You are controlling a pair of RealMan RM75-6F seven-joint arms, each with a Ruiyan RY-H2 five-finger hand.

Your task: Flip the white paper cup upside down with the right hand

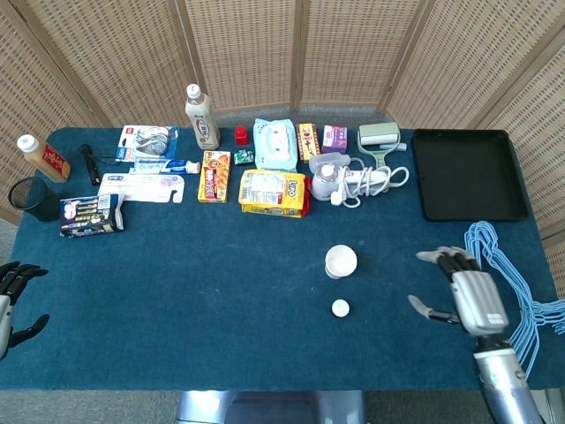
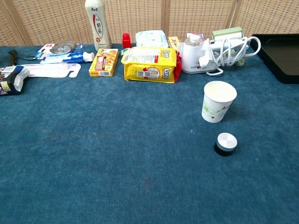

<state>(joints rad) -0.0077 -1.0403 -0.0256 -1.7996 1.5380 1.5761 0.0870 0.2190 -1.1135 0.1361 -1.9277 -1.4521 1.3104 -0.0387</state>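
The white paper cup (image 1: 341, 261) (image 2: 218, 101) stands upright, mouth up, near the middle of the blue table; it has a faint green leaf print. In the head view my right hand (image 1: 463, 294) hovers to the cup's right, well apart from it, fingers spread and holding nothing. At the table's front left corner, my left hand (image 1: 12, 296) is open and empty. Neither hand shows in the chest view.
A small round silver-topped cap (image 1: 340, 308) (image 2: 225, 143) lies just in front of the cup. A yellow snack bag (image 1: 273, 193), a white appliance with cord (image 1: 340, 179) and a row of packages sit behind. A black tray (image 1: 468, 173) is at the back right, blue clothes hangers beside my right hand.
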